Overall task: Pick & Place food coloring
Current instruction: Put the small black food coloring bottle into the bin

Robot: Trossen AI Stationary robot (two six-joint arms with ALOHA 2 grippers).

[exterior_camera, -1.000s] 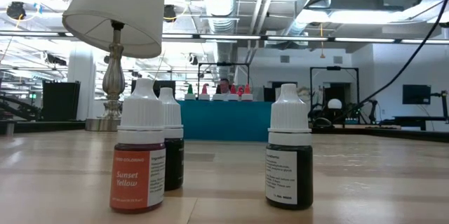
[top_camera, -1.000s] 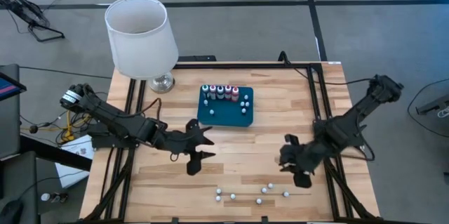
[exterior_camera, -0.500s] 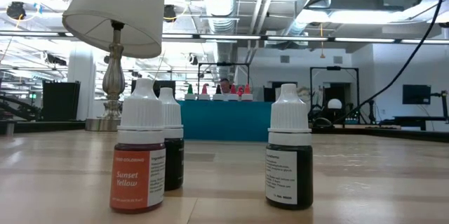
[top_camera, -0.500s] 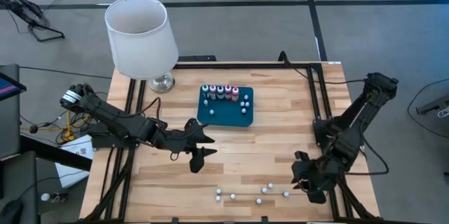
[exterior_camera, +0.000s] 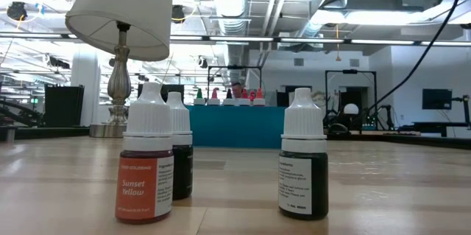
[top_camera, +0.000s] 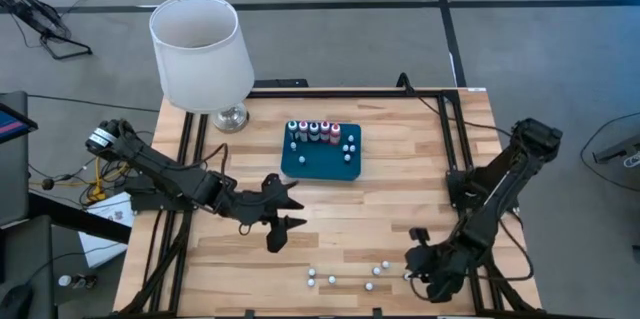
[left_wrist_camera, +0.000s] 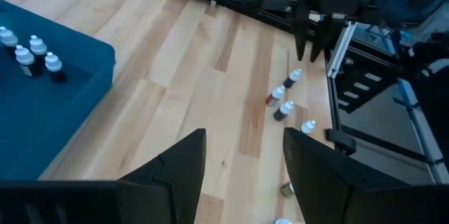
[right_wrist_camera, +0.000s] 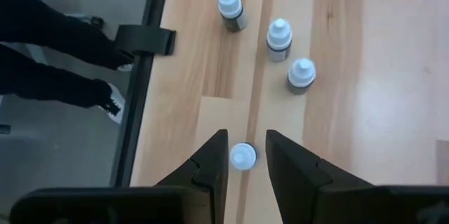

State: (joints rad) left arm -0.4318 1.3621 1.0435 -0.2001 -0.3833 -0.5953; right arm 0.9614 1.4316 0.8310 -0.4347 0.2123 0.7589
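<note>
Two tools working: right tool (right_wrist_camera: 245, 159) hanging with fingers parted astride a white-capped bottle (right_wrist_camera: 243, 156) at five o'clock on the surface (top_camera: 400, 184), left tool (top_camera: 282, 217) waiting open near center.

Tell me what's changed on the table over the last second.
The right gripper swung from mid-table toward the near edge and now hovers over a white-capped bottle, jaws open either side, nothing gripped. The left gripper barely shifted, open and empty. The teal tray, its row of bottles, the lamp and the loose bottles stayed put.
</note>
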